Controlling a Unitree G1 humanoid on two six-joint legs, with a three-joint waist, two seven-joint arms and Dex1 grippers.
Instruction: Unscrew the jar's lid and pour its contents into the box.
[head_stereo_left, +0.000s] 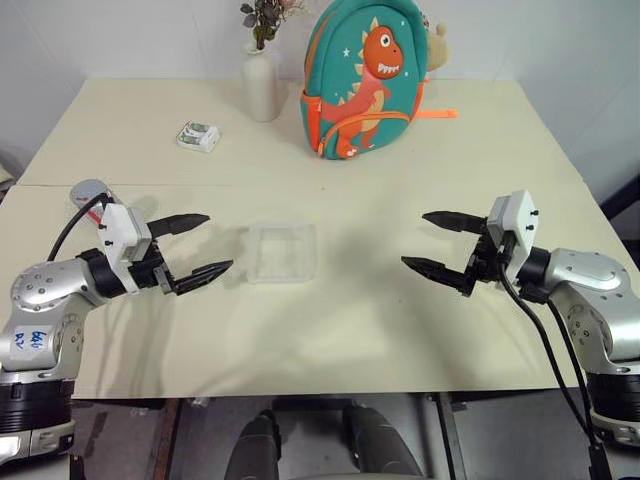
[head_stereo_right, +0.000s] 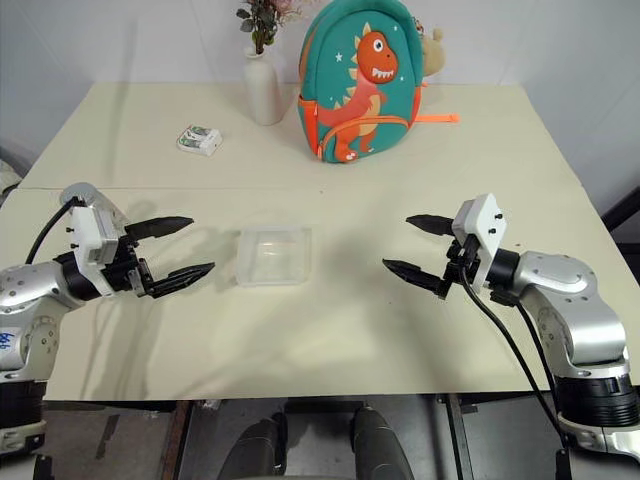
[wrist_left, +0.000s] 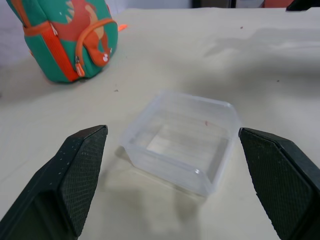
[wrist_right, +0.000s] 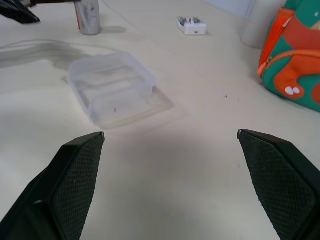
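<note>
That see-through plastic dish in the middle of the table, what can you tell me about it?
The box is a shallow square tray of clear, slightly cloudy plastic with rounded corners and a thin rim. It sits flat and upright on the cream table, open at the top, with no lid. It looks empty apart from a tiny reddish speck on its floor. Nothing touches it: the left gripper and right gripper hang apart on either side, jaws open.

cream table (head_stereo_left: 400, 330), clear box (head_stereo_left: 281, 252), silver jar (wrist_right: 89, 17), white vase (head_stereo_left: 262, 85), dinosaur backpack (head_stereo_left: 360, 80), small packet (head_stereo_left: 198, 136)

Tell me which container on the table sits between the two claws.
The clear box. The silver jar stands behind the left claw; the white vase stands at the far edge.
</note>
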